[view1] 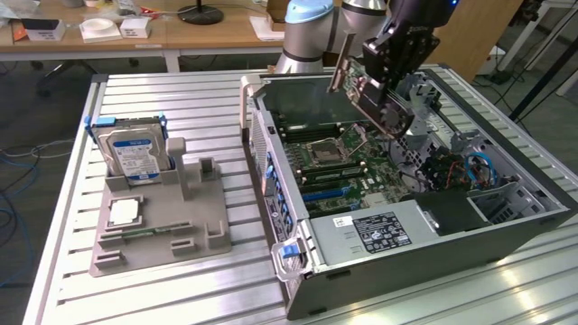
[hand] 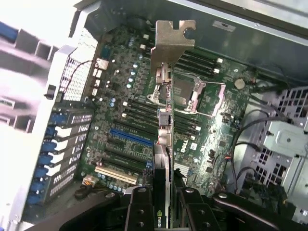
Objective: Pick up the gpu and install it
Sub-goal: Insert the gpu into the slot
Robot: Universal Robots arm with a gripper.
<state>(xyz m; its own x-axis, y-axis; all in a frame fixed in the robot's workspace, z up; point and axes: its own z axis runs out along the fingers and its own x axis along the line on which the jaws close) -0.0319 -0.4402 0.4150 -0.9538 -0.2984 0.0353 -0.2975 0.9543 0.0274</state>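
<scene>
My end effector clamps the graphics card. I hold it edge-on above the open computer, likely to match the slots.

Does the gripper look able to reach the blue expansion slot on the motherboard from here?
Probably yes. The computer case lies open, and the gripper, jaws shut on the gpu, hangs over the motherboard; nothing seems to cross above the blue expansion slot.
</scene>
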